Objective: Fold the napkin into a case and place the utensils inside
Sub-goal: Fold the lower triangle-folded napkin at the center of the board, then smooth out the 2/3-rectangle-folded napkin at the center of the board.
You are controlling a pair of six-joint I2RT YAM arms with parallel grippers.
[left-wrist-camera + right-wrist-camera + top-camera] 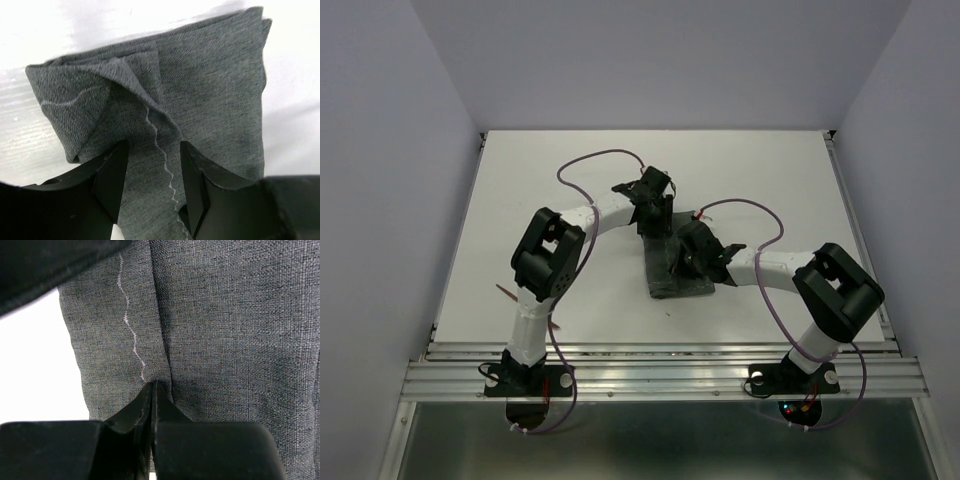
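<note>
Napkin [215,90] under spread left claw [153,147], closed right claw [152,386]

Grey-green napkin [210,90], pale wavy stitching [157,140]; black fingers [112,175].

I can read nothing from here: no text, label, brand, number or sign on the napkin [215,100] or the desk [520,180]. The pale wavy line [158,145] on the napkin is stitching, not lettering.
</note>
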